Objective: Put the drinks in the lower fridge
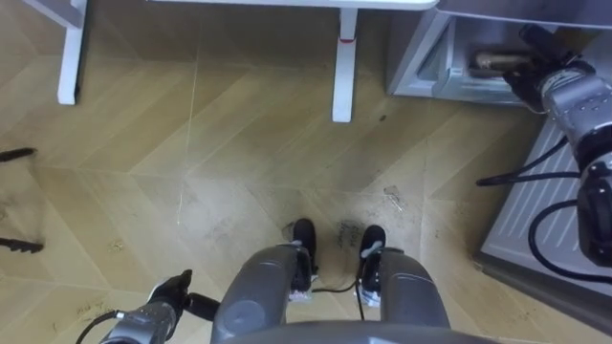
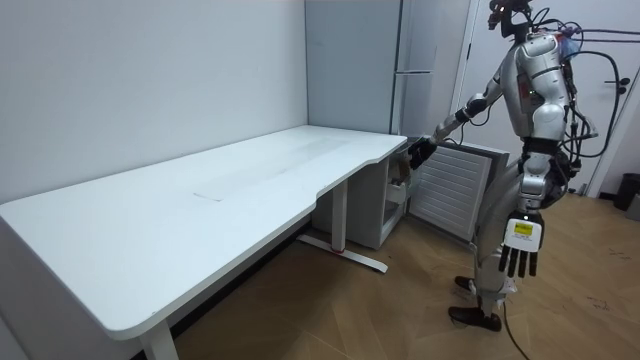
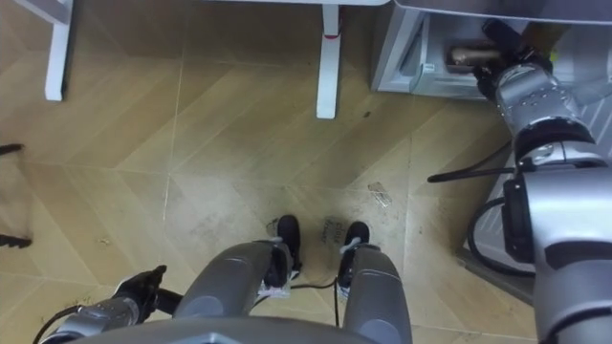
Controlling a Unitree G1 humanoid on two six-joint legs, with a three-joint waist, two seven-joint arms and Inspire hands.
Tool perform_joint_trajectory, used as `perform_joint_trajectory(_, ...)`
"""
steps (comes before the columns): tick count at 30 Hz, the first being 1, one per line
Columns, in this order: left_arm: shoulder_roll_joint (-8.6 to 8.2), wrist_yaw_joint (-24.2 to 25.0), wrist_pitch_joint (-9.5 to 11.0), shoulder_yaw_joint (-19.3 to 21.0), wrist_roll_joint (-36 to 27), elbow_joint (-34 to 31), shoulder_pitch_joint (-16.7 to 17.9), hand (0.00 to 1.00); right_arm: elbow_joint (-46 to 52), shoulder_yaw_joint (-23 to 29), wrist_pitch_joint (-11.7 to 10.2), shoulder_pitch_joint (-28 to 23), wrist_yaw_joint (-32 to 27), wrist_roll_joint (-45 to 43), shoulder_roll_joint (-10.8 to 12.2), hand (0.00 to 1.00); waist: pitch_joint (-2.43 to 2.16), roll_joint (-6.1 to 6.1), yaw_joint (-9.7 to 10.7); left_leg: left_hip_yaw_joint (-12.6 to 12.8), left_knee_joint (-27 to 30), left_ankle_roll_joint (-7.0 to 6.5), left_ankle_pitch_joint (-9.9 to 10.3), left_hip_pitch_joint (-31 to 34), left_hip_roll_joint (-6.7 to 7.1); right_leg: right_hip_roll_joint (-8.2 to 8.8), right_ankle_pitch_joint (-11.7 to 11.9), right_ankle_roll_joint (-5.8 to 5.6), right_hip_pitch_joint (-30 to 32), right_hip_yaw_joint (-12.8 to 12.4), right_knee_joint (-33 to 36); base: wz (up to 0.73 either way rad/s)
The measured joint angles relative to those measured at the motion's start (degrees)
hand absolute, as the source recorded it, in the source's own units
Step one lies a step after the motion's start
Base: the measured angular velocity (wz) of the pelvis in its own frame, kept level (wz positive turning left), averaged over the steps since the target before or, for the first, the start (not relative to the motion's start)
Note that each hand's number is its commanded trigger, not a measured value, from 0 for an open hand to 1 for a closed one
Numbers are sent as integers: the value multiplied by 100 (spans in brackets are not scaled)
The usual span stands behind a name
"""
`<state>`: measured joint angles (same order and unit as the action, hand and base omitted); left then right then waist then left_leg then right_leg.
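Note:
A brownish drink (image 1: 490, 60) lies on its side inside the low grey fridge (image 1: 421, 57), which shows at the upper right. My right arm stretches out to it. The right hand (image 1: 537, 43) has dark fingers on either side of the drink's near end (image 3: 463, 54); whether they grip it is unclear. In the room view that hand (image 2: 420, 150) sits at the fridge's opening (image 2: 385, 205). The fridge door (image 1: 540, 215) stands open to my right, its ribbed inner side facing left. My left hand (image 2: 522, 250) hangs by my thigh with straight fingers and holds nothing.
I stand on a wooden floor near the desk's end and the open fridge door (image 2: 450, 190). White desk legs (image 1: 342, 67) rise just left of the fridge. The long white desk (image 2: 200, 200) runs along the wall. A tall grey fridge (image 2: 400, 60) stands behind.

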<state>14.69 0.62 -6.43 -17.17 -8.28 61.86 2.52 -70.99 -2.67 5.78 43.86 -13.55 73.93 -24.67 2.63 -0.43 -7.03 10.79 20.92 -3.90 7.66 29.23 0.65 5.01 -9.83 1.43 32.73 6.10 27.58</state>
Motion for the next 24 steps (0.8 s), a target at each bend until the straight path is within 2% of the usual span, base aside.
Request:
perform_joint_trajectory(7,2,-1,-1,0,-1,5,0,0,-6,-42,5,-8,11,1,0,0,4,-7,-2,-7,52,0,0,-6,-6,2,0,0,-37,21,-5,1)
perform_joint_trajectory(16,20,32,-89,6,-2,2,1,0,-24,-50,5,-156,441,-45,-11,0,-5,9,-1,-69,108,2,2,-8,-56,-31,45,20,-161,148,-116,4)
perform_joint_trajectory(24,109,115,23,64,50,-36,6,0,-23,-51,-21,-355,812,-371,-114,0,-12,23,35,-154,109,4,3,-81,-72,-48,76,22,-323,208,-183,4)
